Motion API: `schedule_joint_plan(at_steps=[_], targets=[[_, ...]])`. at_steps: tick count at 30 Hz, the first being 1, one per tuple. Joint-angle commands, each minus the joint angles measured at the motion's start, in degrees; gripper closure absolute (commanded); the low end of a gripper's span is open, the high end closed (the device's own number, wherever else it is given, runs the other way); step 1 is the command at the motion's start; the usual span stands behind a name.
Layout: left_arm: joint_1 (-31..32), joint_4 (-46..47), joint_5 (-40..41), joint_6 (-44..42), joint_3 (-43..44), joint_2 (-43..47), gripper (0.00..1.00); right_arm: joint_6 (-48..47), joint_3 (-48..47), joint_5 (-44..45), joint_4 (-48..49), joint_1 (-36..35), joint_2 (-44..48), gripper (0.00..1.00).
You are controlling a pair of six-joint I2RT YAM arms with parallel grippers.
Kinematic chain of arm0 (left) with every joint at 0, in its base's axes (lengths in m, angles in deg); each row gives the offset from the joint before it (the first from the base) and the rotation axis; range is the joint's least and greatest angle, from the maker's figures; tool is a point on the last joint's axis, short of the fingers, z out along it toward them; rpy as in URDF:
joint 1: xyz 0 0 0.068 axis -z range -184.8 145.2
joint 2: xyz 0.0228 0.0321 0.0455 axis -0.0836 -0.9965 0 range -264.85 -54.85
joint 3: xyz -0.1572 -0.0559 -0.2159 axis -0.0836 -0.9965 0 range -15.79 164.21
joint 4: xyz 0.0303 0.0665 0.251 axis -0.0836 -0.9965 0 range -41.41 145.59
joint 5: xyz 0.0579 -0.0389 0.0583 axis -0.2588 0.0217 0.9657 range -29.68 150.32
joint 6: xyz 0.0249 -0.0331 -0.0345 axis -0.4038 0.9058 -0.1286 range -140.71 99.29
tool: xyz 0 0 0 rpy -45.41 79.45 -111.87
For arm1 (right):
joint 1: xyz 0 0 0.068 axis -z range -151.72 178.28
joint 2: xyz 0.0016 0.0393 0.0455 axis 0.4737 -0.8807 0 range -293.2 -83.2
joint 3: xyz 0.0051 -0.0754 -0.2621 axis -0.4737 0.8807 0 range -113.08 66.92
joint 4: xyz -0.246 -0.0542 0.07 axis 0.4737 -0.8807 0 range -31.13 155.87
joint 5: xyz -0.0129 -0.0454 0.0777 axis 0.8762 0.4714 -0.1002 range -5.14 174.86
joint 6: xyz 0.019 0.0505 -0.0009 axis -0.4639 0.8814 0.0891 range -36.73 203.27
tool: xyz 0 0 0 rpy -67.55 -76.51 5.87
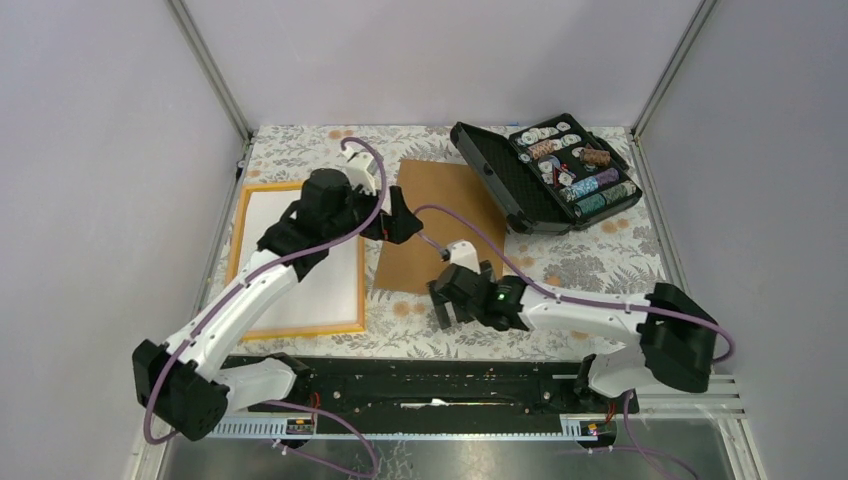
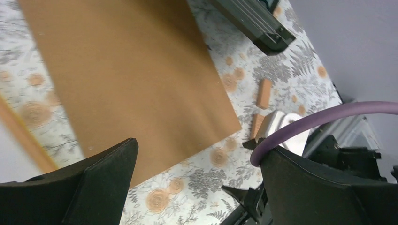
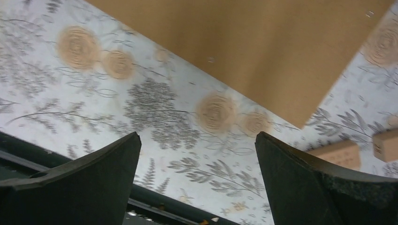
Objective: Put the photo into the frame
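the frame [image 1: 237, 235] lies flat on the left side of the table [image 1: 600, 250], which has a flower cloth on it. inside the frame lies the photo [image 1: 320, 290] with its white back up, so the printed side is not visible. the white sheet fills the frame almost to the orange border. the left arm crosses over the upper part of it.

to the right of the frame, not touching it, lies the brown board [image 1: 440, 225], flat on the cloth. behind it on the right stands the black case [image 1: 545, 175], open, with chips in rows.

the left gripper [image 1: 400, 215] is above the left edge of the board. in the left wrist view its fingers [image 2: 94, 183] stand wide apart and there is nothing between them, only the board and the cloth below. an orange strip of the frame shows in the lower left of that view.

the right gripper [image 1: 455, 312] is near the front right corner of the board. in the right wrist view its fingers [image 3: 300, 183] are also wide apart and hold nothing; the cloth is seen between them. two small tan blocks [image 3: 342, 152] lie on the cloth just beside the board's corner.
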Motion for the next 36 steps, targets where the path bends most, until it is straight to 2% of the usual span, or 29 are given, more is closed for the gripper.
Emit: schedule_joint_plan(at_steps=[1, 4, 8, 10, 13, 14, 18, 20, 24, 29, 33, 36], targets=[[-4.3, -2.2, 14.3, -3.3, 1.3, -4.7, 0.01, 10.3, 7.2, 5.4, -0.2, 7.6, 11.4, 0.0], [-4.3, -5.0, 16.6, -2.8, 3.3, -7.8, 0.01, 9.1, 10.4, 4.5, -0.1, 12.1, 16.2, 0.0], [-4.6, -7.8, 15.4, -0.3, 4.4, -8.0, 0.01, 7.3, 14.7, 4.3, 2.1, 16.5, 21.1, 0.0], [-5.0, -5.6, 11.8, 0.6, 2.7, -4.5, 0.01, 5.8, 15.6, 4.3, 3.6, 16.8, 21.3, 0.0], [-4.7, 1.7, -2.0, -0.5, -1.5, 2.2, 0.01, 0.6, 14.1, -1.2, 6.5, 16.8, 18.5, 0.0], [-4.5, 1.8, -2.9, 0.1, -1.4, 3.3, 0.01, 0.8, 12.9, -1.6, 6.5, 16.8, 17.7, 0.0], [-4.6, -1.9, 4.6, 2.2, -0.6, 4.4, 0.01, 2.9, 9.7, 0.3, 5.1, 16.8, 16.7, 0.0], [-4.7, -2.7, 6.1, 3.2, -0.8, 3.4, 0.01, 4.2, 9.2, -0.9, 7.0, 17.7, 16.4, 0.0], [-6.2, -1.7, 4.6, 7.6, -2.0, -0.7, 0.01, 6.1, 10.3, -11.3, 13.4, 22.9, 14.4, 0.0], [-7.4, 2.1, 4.4, 10.8, -4.0, -9.6, 0.01, 8.3, 11.9, -13.2, 16.0, 26.8, 11.8, 0.02], [-7.4, 9.4, 4.3, 12.3, -7.2, -14.5, 0.01, 7.7, 13.6, -15.0, 18.2, 29.3, 10.0, 0.11], [-6.9, 10.7, 5.3, 12.4, -7.5, -18.6, 0.01, 6.0, 14.1, -13.8, 18.2, 30.2, 8.4, 0.19]])
